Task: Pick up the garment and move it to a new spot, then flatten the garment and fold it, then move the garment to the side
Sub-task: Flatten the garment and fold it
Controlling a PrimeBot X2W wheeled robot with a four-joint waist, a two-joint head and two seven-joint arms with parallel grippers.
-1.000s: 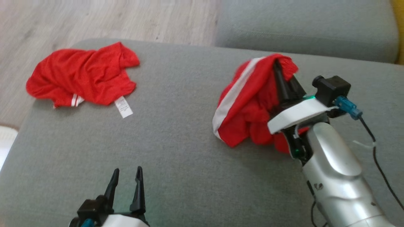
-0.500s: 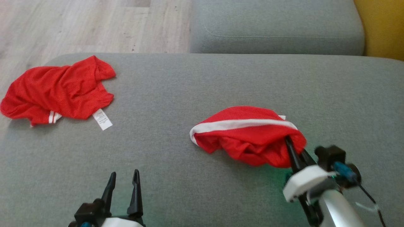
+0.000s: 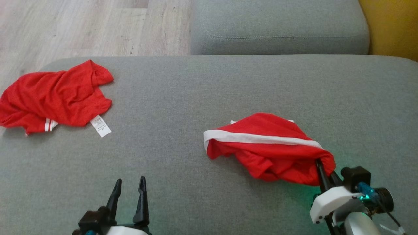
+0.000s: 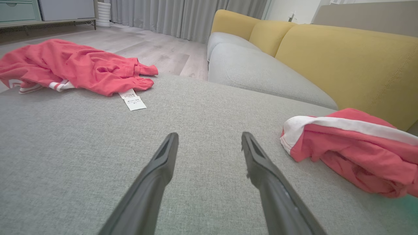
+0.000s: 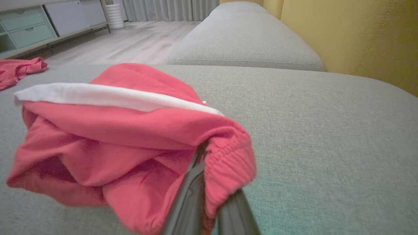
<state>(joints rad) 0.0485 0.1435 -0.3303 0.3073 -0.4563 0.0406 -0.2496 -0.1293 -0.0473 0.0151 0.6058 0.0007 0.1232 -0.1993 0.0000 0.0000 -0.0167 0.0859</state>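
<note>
The garment is a red bundle with a white stripe, lying crumpled on the grey seat cushion right of centre. My right gripper is at its near right corner, shut on the gathered red hem. The right wrist view shows the hem pinched between the fingers of my right gripper. My left gripper is at the near left, open and holding nothing. In the left wrist view my left gripper hovers over bare cushion, with the garment off to its right.
A second red garment with a white label lies at the cushion's far left corner. Behind are another grey cushion, a yellow backrest and wooden floor. Bare cushion lies between the two garments.
The head view has shifted. My right gripper came down and back toward the near right with the garment, which went from hanging bunched to lying low on the cushion. The left gripper stayed put.
</note>
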